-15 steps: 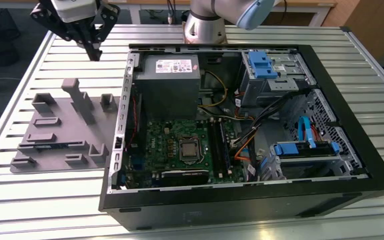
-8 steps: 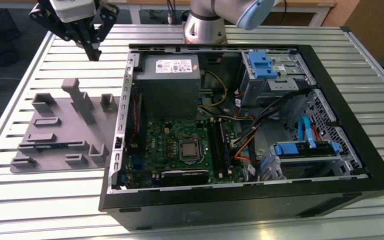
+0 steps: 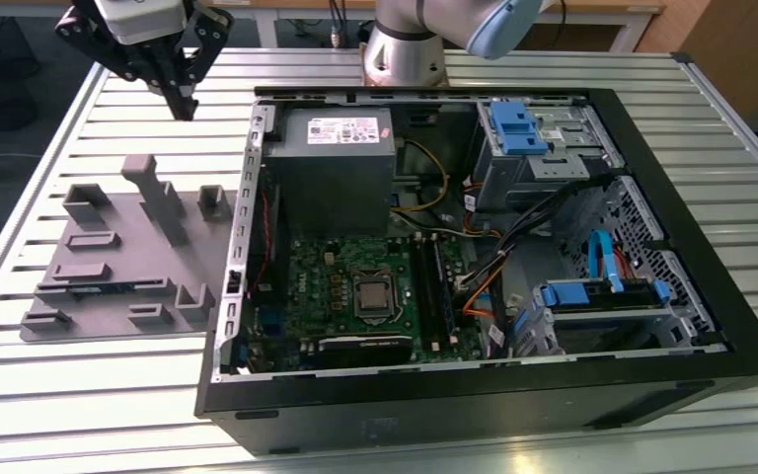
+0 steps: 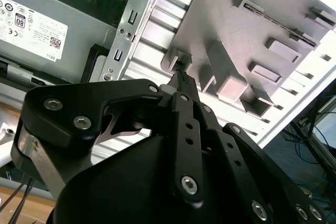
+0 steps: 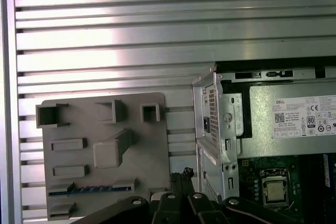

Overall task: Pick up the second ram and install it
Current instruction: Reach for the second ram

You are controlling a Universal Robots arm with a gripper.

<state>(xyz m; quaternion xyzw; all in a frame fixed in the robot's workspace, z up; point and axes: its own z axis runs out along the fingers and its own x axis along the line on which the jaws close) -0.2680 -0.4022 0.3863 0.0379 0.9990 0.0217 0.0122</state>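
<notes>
- claw state: gripper (image 3: 185, 107) has its two fingers brought together at the tips, with nothing between them. the closed tips also show in both wrist views (image 4: 181, 75) (image 5: 181, 173).
- claw position: it hangs over the slatted table (image 3: 103, 395), above the far end of the gray holder tray (image 3: 115, 262), just outside the open computer case (image 3: 485, 415). it touches nothing.
- second ram (image 5: 89, 189): seated on edge in a slot of the tray (image 5: 79, 129), at the end of the tray away from the claw. only its thin blue top edge shows, between two gray end blocks. in the exterior view it is a faint blue line (image 3: 100, 287).
- long axis: it lies flat along the tray slot, roughly across the exterior view's left to right, and about square to the case's near side wall. the broad faces stand vertical. i cannot tell which end carries the notch or the label.
- handling (judgement): light, stiff and thin. the board will not flex much, but the chips and contact edge are fragile.
- the bare board is smooth, so a light pinch could let it slip.
- grip site (judgement): take it across the two broad faces near mid-length on the exposed top edge. that keeps the stick level and the contacts clear.
- green motherboard (image 3: 320, 276) lies inside the case, well apart from the tray.
</notes>
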